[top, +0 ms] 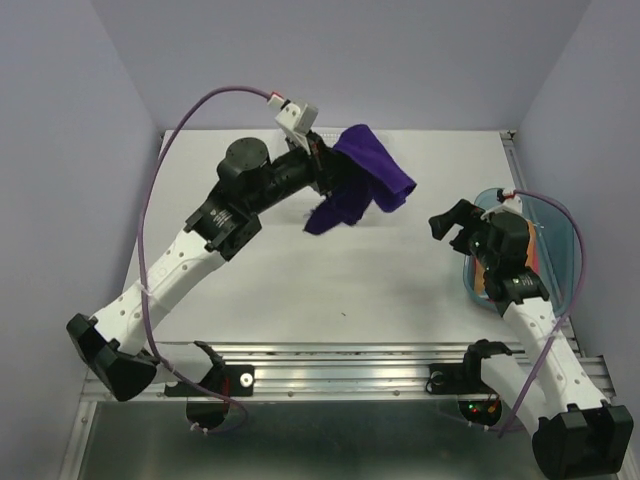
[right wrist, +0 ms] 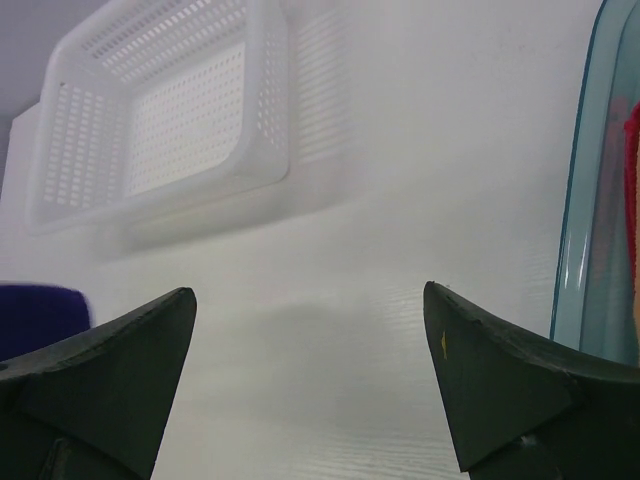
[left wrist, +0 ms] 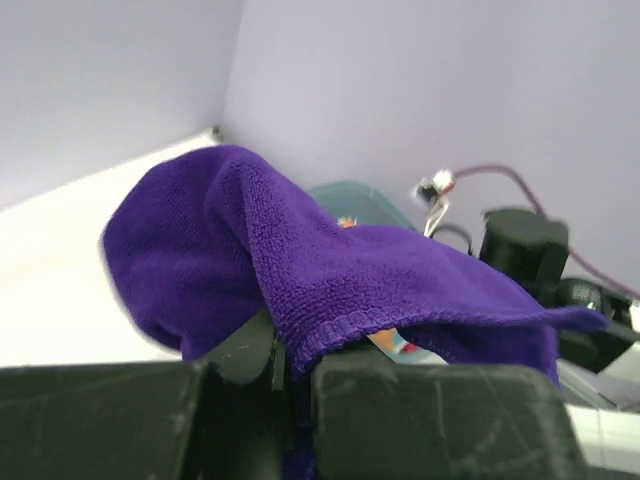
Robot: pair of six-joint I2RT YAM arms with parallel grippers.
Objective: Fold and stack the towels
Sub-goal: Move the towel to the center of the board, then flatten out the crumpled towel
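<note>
A dark purple towel hangs in the air over the far middle of the table. My left gripper is shut on its hemmed edge. In the left wrist view the purple towel drapes over my left gripper and hides the middle of the scene. My right gripper stands open and empty beside the teal tray. In its own view the right gripper faces bare table. An orange dotted towel lies in the tray, mostly under the right arm. A strip of pink towel shows inside the tray's rim.
A white perforated basket stands on the table beyond the right gripper. The teal tray's rim runs along the right side. Walls close the table at the back and on both sides. A metal rail crosses the near edge.
</note>
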